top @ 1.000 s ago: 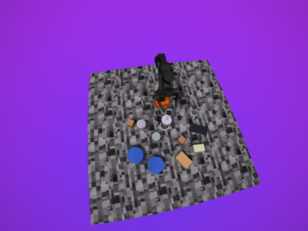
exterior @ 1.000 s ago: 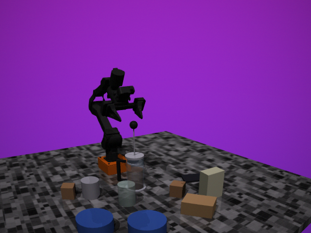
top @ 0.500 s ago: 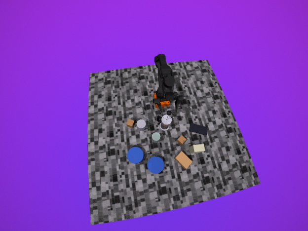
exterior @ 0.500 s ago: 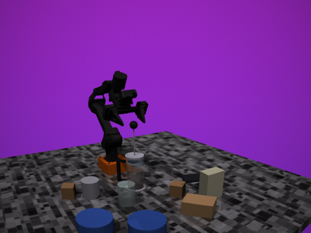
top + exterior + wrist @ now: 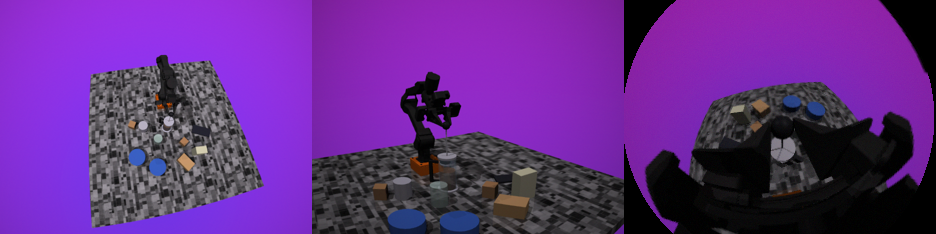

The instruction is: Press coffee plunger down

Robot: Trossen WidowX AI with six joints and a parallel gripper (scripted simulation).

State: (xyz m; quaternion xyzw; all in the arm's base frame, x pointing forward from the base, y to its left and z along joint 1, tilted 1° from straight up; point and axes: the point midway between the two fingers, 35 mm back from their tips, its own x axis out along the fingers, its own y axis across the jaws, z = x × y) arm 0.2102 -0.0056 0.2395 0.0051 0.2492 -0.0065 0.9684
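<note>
Gripper [image 5: 446, 125] clamps knob of upright plunger [image 5: 446, 141], rod vertical above press [image 5: 447, 173].

A bare test bench: a grey speckled square tabletop [image 5: 564, 176] against plain purple backdrop, with plain coloured blocks and cylinders scattered below and beyond the black gripper [image 5: 446, 125].

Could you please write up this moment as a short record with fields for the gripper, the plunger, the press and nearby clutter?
gripper: gripper shut on the plunger knob
plunger: rod raised, not yet pressed down
press: coffee press upright, in front of the arm's orange base
nearest clutter: pale green cylinder, grey cylinder
other clutter: two blue discs, tan boxes, cream block
</note>
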